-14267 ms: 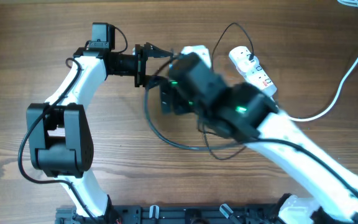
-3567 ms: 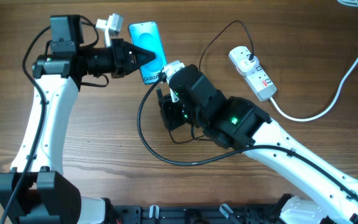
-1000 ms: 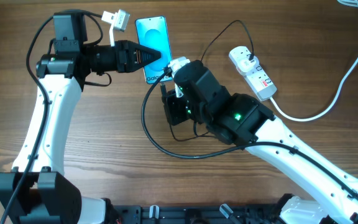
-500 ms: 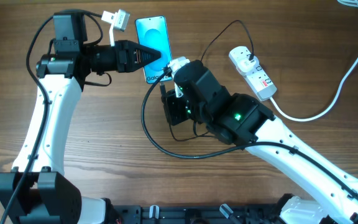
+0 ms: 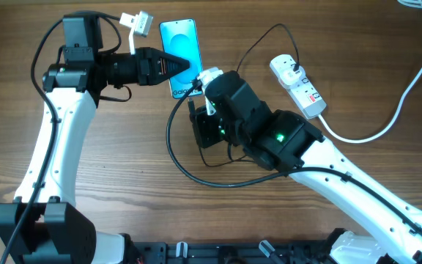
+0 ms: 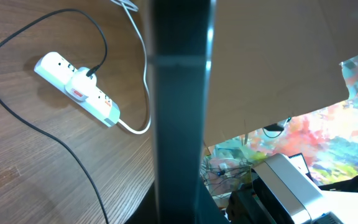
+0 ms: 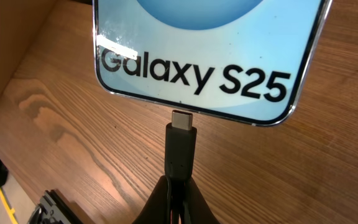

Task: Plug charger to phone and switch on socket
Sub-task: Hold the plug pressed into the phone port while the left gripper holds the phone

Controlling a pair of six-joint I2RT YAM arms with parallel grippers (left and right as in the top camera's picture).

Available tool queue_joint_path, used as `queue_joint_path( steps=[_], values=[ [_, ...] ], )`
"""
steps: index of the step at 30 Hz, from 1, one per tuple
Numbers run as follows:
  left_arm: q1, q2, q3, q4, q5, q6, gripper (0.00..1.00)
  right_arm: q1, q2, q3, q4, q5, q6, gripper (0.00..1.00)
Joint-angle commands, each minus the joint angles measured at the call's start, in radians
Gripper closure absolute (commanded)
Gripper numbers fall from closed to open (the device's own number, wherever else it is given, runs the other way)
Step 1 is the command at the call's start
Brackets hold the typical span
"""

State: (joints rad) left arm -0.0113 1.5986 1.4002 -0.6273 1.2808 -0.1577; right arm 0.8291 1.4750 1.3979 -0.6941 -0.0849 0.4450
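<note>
Right fingers (image 7: 161,202) pinch the charger (image 7: 181,146), tip just short of the phone (image 7: 204,37) edge at 12 o'clock; left fingers (image 5: 176,67) clamp the phone.

Phone (image 5: 179,40) (cyan screen up) in left jaws, charger (image 5: 169,136) looping below, socket (image 5: 300,86) well apart

The left gripper (image 5: 186,68) holds the flat cyan-screened phone (image 5: 179,40) farther right than seconds ago, with the right gripper (image 7: 178,190) and its thin black charger cable (image 7: 181,148) closer below it.
</note>
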Motion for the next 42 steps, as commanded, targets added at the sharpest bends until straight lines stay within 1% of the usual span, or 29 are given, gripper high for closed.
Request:
queue_joint_path(
  steps=[1,15,19,30,42],
  values=[
    [0.004,-0.005,0.008,0.007,0.019,0.024,0.96,-0.003,-0.022,0.039,0.003,0.014,0.000,0.96],
    [0.004,-0.005,0.008,-0.001,0.020,0.038,0.96,-0.003,-0.022,0.050,-0.001,0.018,0.000,0.95],
    [0.004,-0.005,0.008,-0.010,0.020,0.011,0.96,-0.003,-0.022,0.050,-0.008,0.018,0.004,0.95],
    [0.004,-0.005,0.008,-0.011,0.021,0.012,0.96,-0.003,-0.022,0.050,-0.027,0.014,0.029,0.96],
    [0.004,-0.005,0.008,-0.003,0.058,0.020,0.96,-0.003,-0.022,0.050,-0.011,0.006,0.028,0.95]
  ],
)
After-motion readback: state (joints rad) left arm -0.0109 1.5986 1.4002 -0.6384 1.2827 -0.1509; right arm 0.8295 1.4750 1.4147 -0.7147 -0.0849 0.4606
